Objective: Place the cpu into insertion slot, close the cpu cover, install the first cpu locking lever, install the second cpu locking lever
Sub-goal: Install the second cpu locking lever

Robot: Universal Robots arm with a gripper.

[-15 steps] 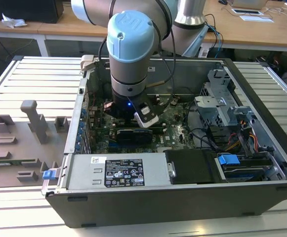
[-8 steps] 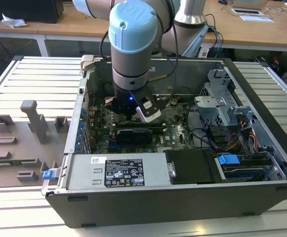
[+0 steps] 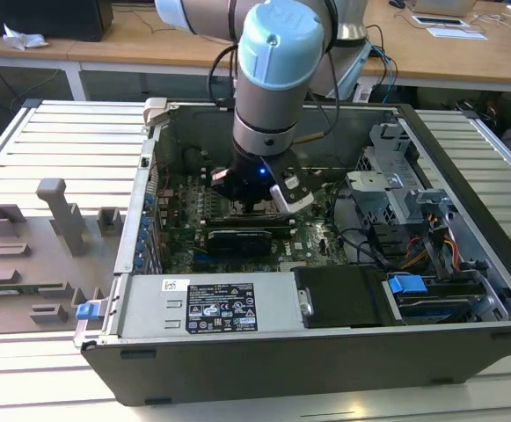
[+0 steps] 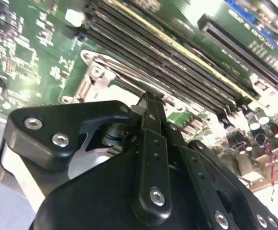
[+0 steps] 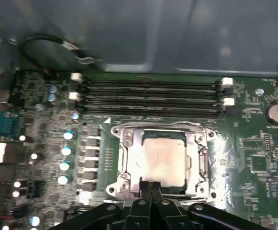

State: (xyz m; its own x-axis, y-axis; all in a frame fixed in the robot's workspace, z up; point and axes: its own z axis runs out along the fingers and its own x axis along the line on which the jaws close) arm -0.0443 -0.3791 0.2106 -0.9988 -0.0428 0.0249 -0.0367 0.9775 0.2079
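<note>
The cpu (image 5: 163, 160) lies flat in the insertion slot (image 5: 114, 130), its silver-grey top showing through the window of the cpu cover (image 5: 129, 158). The cover lies down over it as a metal frame. Thin wire levers run along the frame's edges; I cannot tell whether they are latched. My gripper (image 5: 151, 188) is shut, its black fingertips pressed together at the near edge of the cover with nothing visible between them. In the second wrist view the gripper (image 4: 148, 98) hangs just over the socket frame (image 4: 95, 72). In the exterior view the gripper (image 3: 257, 200) is low inside the open computer case.
Memory slots (image 5: 148, 96) run along the far side of the socket. A long black expansion card (image 3: 237, 239), the grey power-supply box (image 3: 207, 303) and a drive cage (image 3: 396, 189) crowd the case. A grey fixture plate (image 3: 35, 255) lies at the exterior view's left.
</note>
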